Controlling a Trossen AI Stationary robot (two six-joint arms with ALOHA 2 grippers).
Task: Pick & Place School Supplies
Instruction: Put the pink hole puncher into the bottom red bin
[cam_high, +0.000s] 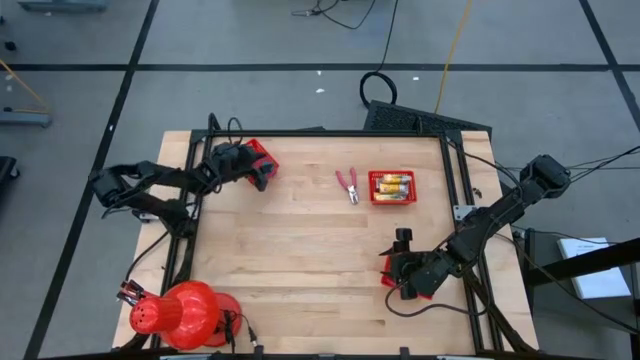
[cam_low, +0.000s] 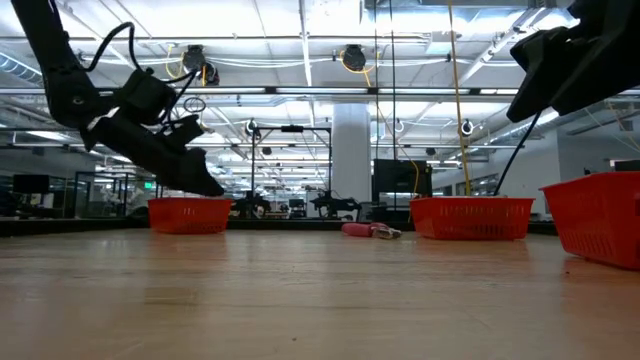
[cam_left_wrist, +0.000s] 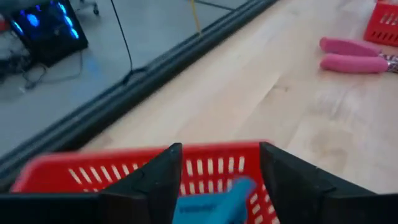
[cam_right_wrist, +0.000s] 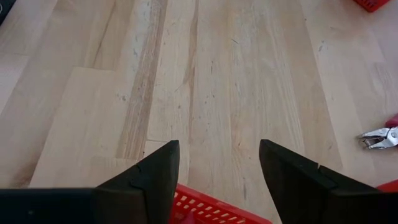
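Note:
My left gripper (cam_high: 262, 176) (cam_left_wrist: 219, 180) is open and hovers over a small red mesh basket (cam_high: 256, 153) (cam_left_wrist: 93, 171) at the table's far left. A light-blue eraser block (cam_left_wrist: 217, 202) lies tilted inside it, between my fingers and apart from them. Red-handled pliers (cam_high: 348, 185) (cam_left_wrist: 354, 55) (cam_low: 368, 230) lie flat on the table mid-far. Beside them a second red basket (cam_high: 391, 187) (cam_low: 470, 217) holds yellow-and-white packets (cam_high: 392, 184). My right gripper (cam_high: 403, 243) (cam_right_wrist: 219, 180) is open over a third red basket (cam_high: 392, 278) (cam_right_wrist: 211, 211) at the near right.
A red dome-shaped object (cam_high: 185, 312) sits at the table's near left corner with a black cord and plug beside it. A black frame (cam_high: 320, 132) borders the table. Bare wood (cam_high: 300, 240) stretches between the three baskets.

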